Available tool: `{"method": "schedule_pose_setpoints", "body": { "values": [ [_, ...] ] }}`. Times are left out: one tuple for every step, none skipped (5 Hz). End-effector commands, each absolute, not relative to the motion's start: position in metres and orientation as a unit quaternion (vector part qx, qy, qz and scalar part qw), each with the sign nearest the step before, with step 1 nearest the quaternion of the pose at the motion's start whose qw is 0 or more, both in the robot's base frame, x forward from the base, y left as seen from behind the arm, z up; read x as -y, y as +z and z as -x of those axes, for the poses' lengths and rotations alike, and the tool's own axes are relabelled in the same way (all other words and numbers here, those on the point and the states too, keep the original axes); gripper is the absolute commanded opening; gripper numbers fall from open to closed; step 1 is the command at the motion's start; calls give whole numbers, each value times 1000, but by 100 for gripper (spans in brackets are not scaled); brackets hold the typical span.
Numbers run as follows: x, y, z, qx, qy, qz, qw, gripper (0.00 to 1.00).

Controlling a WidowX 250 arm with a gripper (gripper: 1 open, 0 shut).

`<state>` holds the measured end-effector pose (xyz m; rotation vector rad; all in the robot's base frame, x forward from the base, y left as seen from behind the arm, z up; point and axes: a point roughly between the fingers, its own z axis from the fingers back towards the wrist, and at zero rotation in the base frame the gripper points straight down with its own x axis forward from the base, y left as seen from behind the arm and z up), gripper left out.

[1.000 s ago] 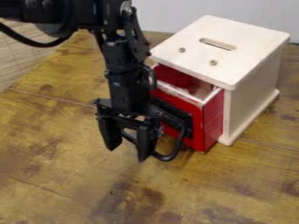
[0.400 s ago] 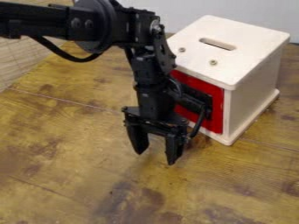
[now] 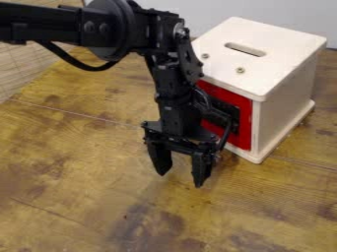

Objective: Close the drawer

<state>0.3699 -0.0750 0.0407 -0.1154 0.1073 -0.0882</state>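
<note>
With handle forward, drawer (image 3: 227,120) nearly flush.

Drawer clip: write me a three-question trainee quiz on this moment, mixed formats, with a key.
1. True or false: the red drawer sits inside a white cabinet with a slot in its top.
2. Multiple choice: where is the gripper? A) on top of the cabinet B) low over the wooden table, in front of the drawer C) behind the cabinet.
3. Fill in: the drawer's loop handle is coloured ____.

Key: 1 true; 2 B; 3 black.
</note>
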Motion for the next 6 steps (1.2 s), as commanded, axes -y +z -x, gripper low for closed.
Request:
{"method": "schedule_pose_setpoints", "body": {
  "values": [
    [87,81,-375,-3,-55,69,996,100],
    [89,84,-375,0,-52,72,996,100],
    [91,80,-374,3,-48,74,996,100],
    [91,78,-373,6,-44,76,996,100],
    [91,80,-374,8,-40,77,996,100],
    [92,82,-375,10,-36,78,996,100]
  ]
}}
